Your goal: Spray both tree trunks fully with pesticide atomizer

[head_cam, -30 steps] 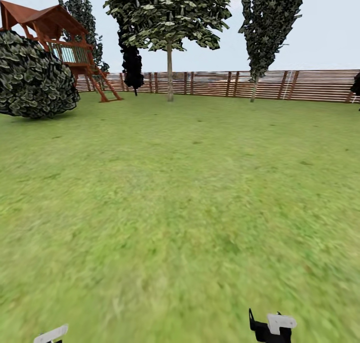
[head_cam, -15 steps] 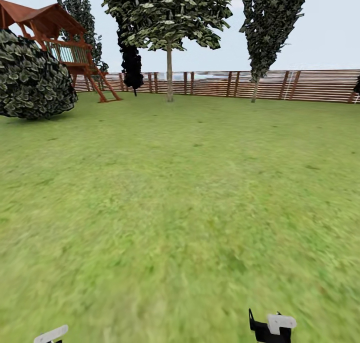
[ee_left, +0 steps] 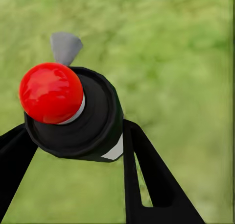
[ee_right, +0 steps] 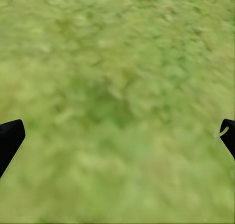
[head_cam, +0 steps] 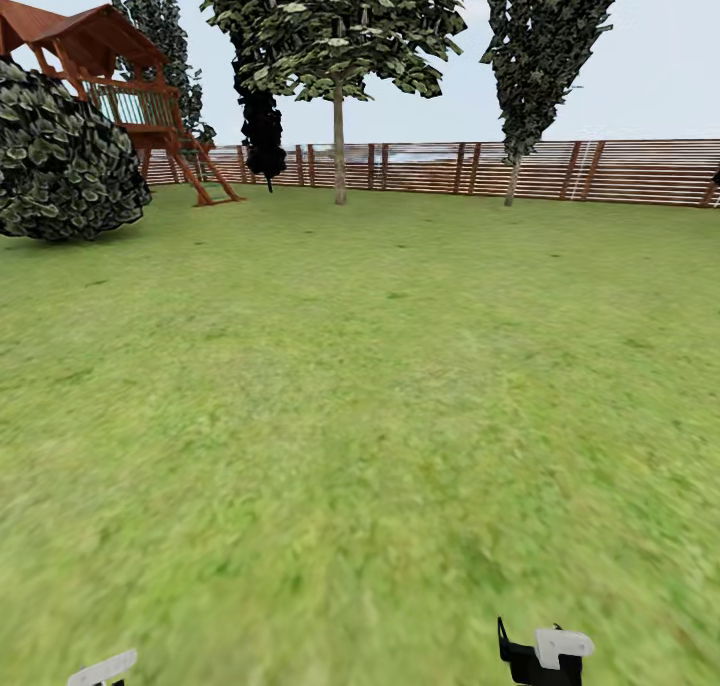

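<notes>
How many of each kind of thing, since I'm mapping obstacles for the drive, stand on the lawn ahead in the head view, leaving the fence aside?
Broad-crowned tree: 1
Tall narrow trees: 3
Round bush: 1
Wooden playhouse: 1
Total: 6

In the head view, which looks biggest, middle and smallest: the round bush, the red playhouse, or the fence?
Largest to smallest, as they look:
1. Fence, stretching across most of the picture.
2. Round bush.
3. Red playhouse, partly hidden by the bush.
The bush stands nearer the camera, so true sizes are unsure.
</notes>
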Available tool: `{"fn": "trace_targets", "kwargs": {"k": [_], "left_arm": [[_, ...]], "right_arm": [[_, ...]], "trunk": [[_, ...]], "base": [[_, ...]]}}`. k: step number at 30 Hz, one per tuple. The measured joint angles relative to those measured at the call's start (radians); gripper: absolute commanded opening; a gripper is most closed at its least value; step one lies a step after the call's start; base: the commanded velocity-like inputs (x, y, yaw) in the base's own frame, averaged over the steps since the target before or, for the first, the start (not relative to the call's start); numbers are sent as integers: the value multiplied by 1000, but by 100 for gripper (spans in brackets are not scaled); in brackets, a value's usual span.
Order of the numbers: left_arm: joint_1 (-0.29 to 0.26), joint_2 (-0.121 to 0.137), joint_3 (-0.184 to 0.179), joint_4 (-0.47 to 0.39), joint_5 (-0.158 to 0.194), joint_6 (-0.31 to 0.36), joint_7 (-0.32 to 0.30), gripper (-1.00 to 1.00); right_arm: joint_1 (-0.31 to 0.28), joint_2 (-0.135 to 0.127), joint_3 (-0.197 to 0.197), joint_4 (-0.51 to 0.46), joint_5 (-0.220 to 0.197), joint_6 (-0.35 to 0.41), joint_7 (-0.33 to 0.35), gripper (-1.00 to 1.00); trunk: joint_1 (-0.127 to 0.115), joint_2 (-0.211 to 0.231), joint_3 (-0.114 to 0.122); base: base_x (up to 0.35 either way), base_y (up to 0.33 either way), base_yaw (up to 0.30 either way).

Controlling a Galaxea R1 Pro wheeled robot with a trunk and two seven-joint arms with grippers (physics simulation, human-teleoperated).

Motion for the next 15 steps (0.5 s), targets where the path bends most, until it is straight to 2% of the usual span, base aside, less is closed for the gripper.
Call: {"fn": "trace_targets", "kwargs": {"k": [15], "left_arm": [[0, 0, 0, 0, 0, -1, 0, -100]], "right_arm": [[0, 0, 0, 0, 0, 0, 0, 100]], "trunk": [[0, 0, 0]], "base": [[340, 0, 0]]}}
